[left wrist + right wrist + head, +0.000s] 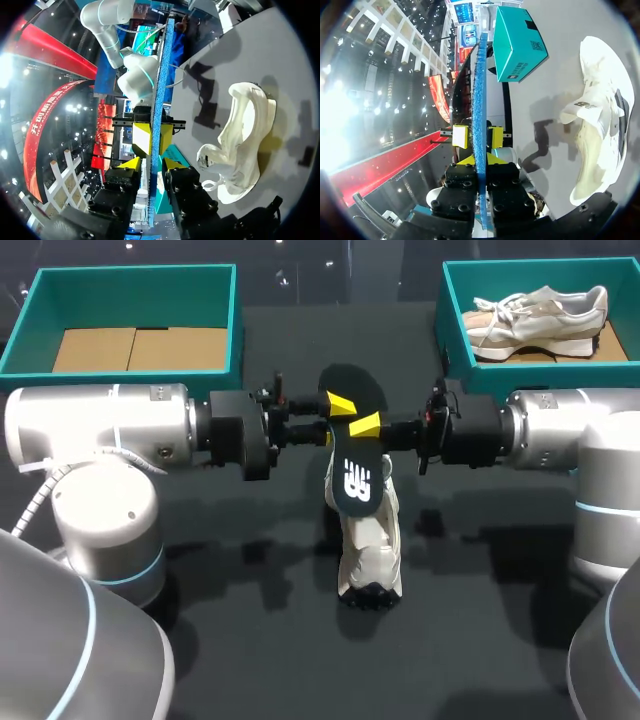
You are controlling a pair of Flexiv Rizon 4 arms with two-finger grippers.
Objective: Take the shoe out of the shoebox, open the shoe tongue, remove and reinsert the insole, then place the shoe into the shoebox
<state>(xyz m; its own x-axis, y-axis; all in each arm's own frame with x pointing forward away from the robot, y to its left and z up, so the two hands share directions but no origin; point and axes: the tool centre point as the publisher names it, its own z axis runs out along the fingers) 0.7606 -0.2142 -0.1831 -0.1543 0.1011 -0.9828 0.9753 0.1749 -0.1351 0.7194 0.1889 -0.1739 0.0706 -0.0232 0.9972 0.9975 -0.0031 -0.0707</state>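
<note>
A black insole (355, 455) with a white logo hangs on edge above the table's middle, its blue underside (159, 75) seen edge-on in both wrist views. My right gripper (372, 427) (480, 160) is shut on it from the right. My left gripper (335, 410) (152, 164) comes from the left; its yellow fingers (460, 136) straddle the insole (480, 75) with small gaps on both sides, so it is open. Under the insole a white shoe (370, 550) (245, 135) (600, 115) lies on the dark table, toe towards the back.
A teal shoebox (130, 275) (517, 42) stands at the back left with only cardboard inside. A second teal shoebox (445, 310) at the back right holds another pale shoe (540, 315). Both arms stretch across the table's middle.
</note>
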